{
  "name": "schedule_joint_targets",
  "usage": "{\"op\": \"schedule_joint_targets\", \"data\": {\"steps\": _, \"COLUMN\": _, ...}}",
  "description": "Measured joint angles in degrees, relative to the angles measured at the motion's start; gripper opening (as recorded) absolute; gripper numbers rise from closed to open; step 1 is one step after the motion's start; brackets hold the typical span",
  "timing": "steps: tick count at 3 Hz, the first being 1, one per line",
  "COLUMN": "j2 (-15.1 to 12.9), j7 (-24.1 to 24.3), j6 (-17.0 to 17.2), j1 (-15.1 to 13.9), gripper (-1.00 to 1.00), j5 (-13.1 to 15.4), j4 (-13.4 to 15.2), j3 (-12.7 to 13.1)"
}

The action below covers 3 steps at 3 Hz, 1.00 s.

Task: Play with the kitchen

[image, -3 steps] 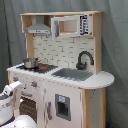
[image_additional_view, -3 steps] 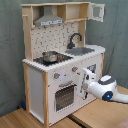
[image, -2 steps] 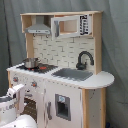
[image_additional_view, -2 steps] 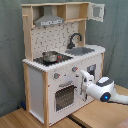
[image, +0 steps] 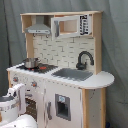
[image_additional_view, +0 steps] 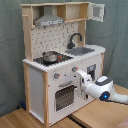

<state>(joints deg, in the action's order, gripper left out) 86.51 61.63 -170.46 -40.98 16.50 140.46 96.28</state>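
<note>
White hand [image_additional_view: 80,76], gripper open, nears the kitchen [image_additional_view: 60,60] oven door [image_additional_view: 64,97]; approach its handle slowly and squarely.

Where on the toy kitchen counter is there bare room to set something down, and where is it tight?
Free: the rounded counter end beyond the sink and faucet; the open shelf between hood and microwave door. Crowded: the stove, where the pot sits, and the cabinet front, where the end effector is close by the knobs.
</note>
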Motion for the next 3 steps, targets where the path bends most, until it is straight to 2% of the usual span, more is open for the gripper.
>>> {"op": "schedule_joint_targets", "data": {"steps": 1, "j2": 0.0, "j7": -0.9, "j6": -2.6, "j1": -4.2, "gripper": 1.0, "j5": 0.0, "j4": -3.0, "j3": 0.0}}
{"op": "schedule_joint_targets", "data": {"steps": 2, "j2": 0.0, "j7": -0.9, "j6": -2.7, "j1": -5.2, "gripper": 1.0, "j5": 0.0, "j4": -3.8, "j3": 0.0}}
{"op": "schedule_joint_targets", "data": {"steps": 3, "j2": 0.0, "j7": -0.9, "j6": -2.7, "j1": -5.2, "gripper": -1.0, "j5": 0.0, "j4": -3.8, "j3": 0.0}}
